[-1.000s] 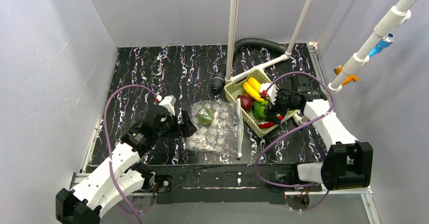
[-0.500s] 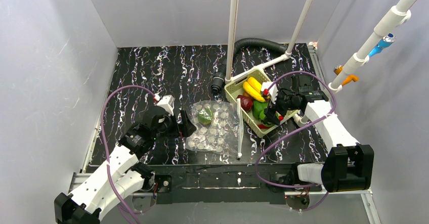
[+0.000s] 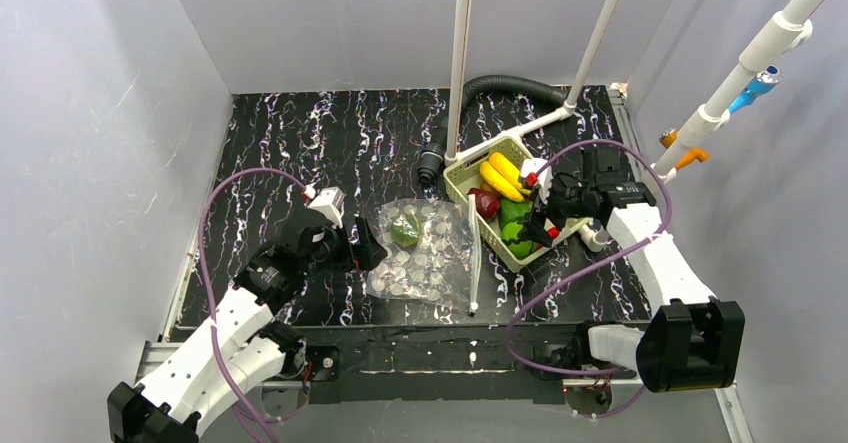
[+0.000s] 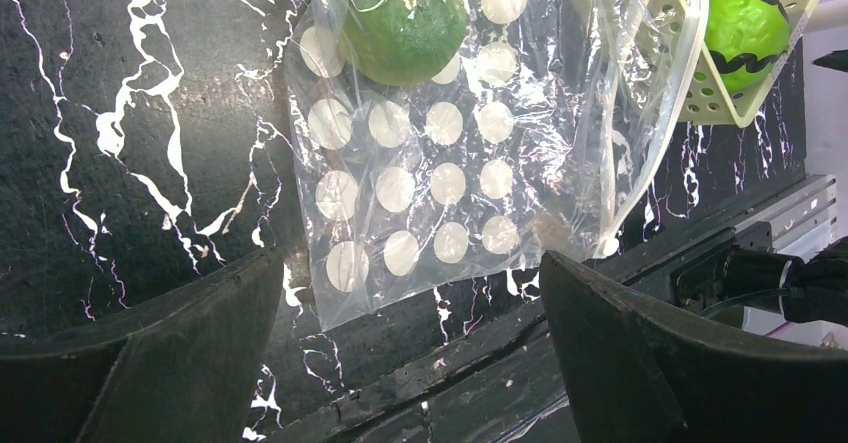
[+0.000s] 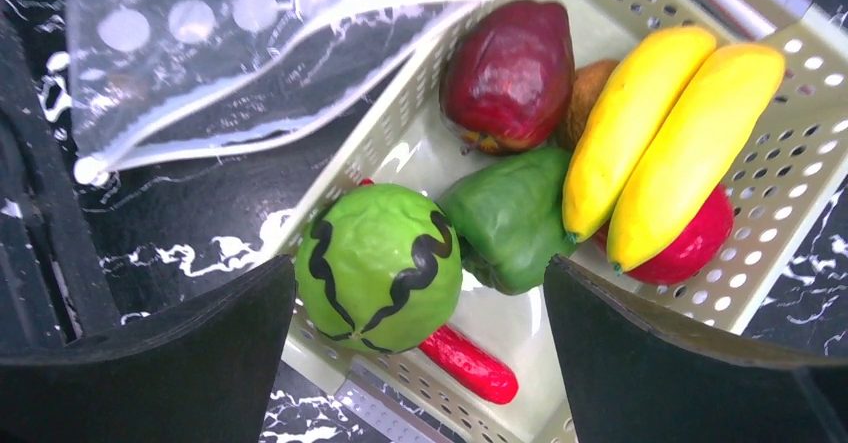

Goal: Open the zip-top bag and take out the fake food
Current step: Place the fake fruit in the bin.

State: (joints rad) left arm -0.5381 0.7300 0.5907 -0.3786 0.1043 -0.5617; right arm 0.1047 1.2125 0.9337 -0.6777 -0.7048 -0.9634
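Note:
The zip-top bag (image 3: 425,253) lies flat mid-table, clear with white dots (image 4: 440,173), its zip edge toward the basket. One green fake food piece (image 3: 405,228) (image 4: 405,13) sits inside it. My left gripper (image 3: 366,246) (image 4: 410,278) is open just left of the bag, empty. My right gripper (image 3: 537,225) (image 5: 420,298) hangs open over the basket, holding nothing. Below it lie a green striped ball (image 5: 380,263), a green pepper (image 5: 510,218), a dark red fruit (image 5: 510,73), two bananas (image 5: 660,133) and a red chili (image 5: 470,363).
The pale green slotted basket (image 3: 462,171) (image 5: 790,163) stands right of the bag. A black corrugated hose (image 3: 500,85) and white pipes (image 3: 460,63) rise behind it. Grey walls enclose the table on three sides.
My right gripper has opened a little wider and drawn slightly back to the right above the basket. The left arm and the bag have barely moved.

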